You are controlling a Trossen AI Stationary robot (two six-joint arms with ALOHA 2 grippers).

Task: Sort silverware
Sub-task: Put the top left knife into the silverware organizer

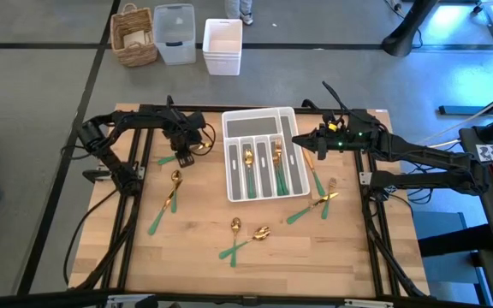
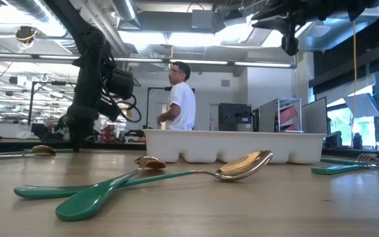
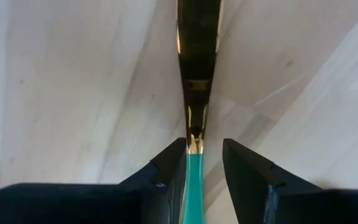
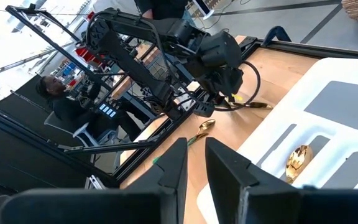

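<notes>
**A:** Start with the big things. What's on the table (image 1: 349, 257)?

**B:** The white tray (image 1: 258, 119) sits toward the back, near the middle, its slots running lengthwise. Three pieces already lie in the slots, gold heads toward the far end – so sorting looks partly done. The rest of the silverware (image 1: 245, 240) is loose on the wood: a crossed pair near the front edge, some by the tray's right side, another crossed pair well left of the tray.

**A:** And the arms?

**B:** The left arm reaches down at the back left, just left of the tray. Its left gripper (image 3: 204, 163) straddles a single piece (image 3: 196, 81) lying flat on the wood, right where green handle meets gold neck.

**A:** Clamped on it?

**B:** No – the fingers stand apart, one close against the handle and a clear gap on the other side. Straddling the narrow neck makes sense: it is the slimmest place to close on. Whether it is a spoon or fork, I can't tell.

**A:** The other arm?

**B:** The right gripper (image 4: 196, 163) hangs above the tray's right edge (likely waiting its turn), fingers slightly apart with nothing between them.
</notes>
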